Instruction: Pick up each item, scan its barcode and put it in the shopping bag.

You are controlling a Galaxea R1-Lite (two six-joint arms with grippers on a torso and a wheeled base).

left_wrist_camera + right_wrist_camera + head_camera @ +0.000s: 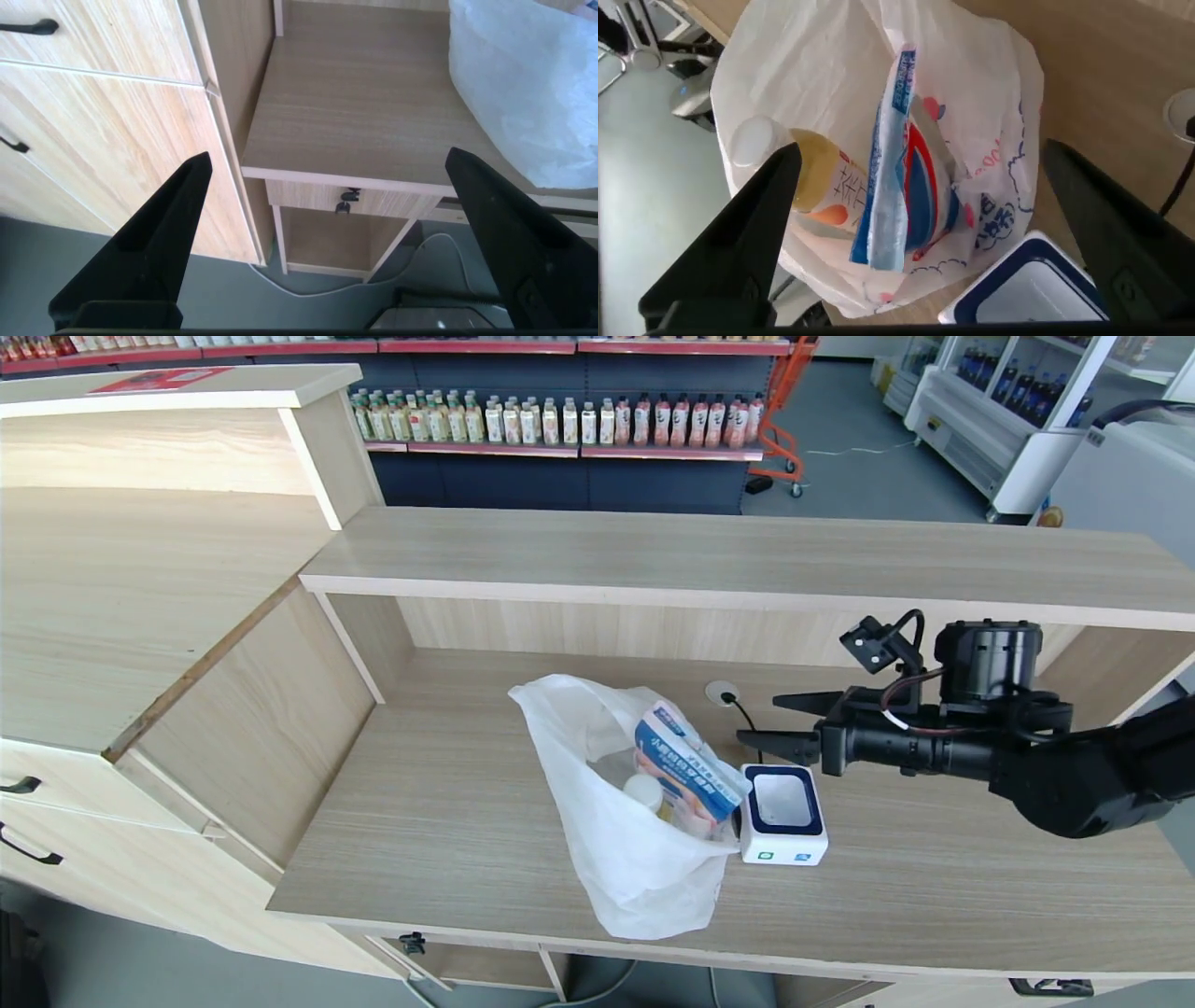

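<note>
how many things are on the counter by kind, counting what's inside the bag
shopping bag: 1
packet, in the bag: 1
bottle, in the bag: 1
scanner, beside the bag: 1
total: 4 (more could be hidden lower in the bag)
</note>
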